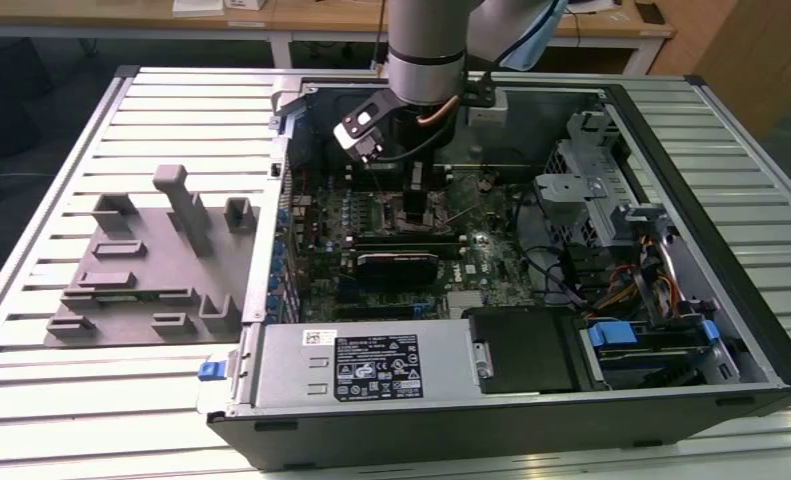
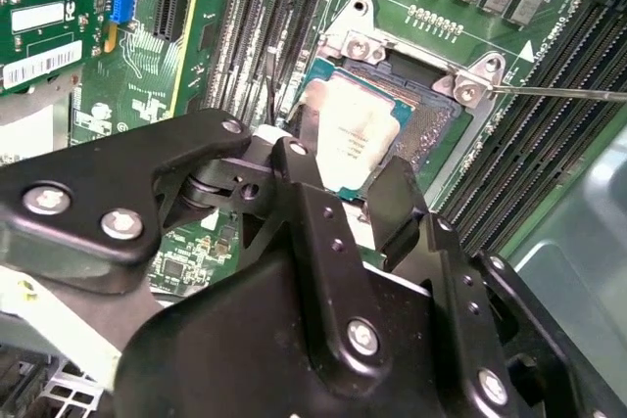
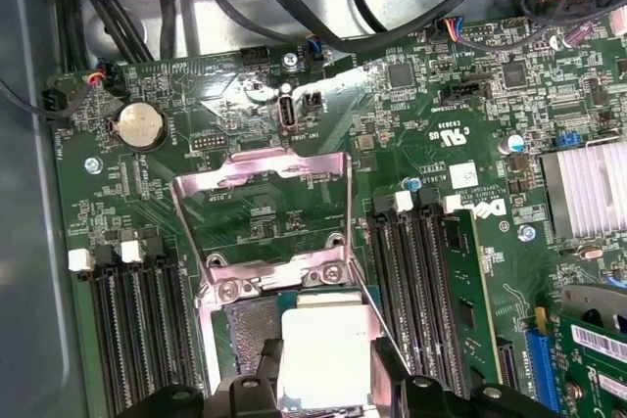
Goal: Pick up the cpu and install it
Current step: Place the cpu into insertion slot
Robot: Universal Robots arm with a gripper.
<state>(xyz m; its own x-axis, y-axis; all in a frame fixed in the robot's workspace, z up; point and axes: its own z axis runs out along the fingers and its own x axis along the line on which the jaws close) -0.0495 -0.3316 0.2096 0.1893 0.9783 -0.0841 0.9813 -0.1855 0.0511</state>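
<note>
**Above the open socket, chip in the fingers**

The gripper point(image 3: 325, 384) clamps the cpu point(image 3: 323, 340) by two opposite edges, its fingers point(image 2: 397, 205) narrowly parted. The chip hangs over the socket point(image 3: 245, 325), metal plate up, edges roughly square with the socket's. Being slightly oblong, it has a long axis. Its faint print is unreadable. The load plate point(image 3: 260, 205) stands flipped open, with memory slots point(image 3: 127, 330) alongside. A printed sticker point(image 1: 375, 367) marks the power supply point(image 1: 288, 365).

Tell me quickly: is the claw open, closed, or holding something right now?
Claw: closed on the cpu, over the open socket.
</note>
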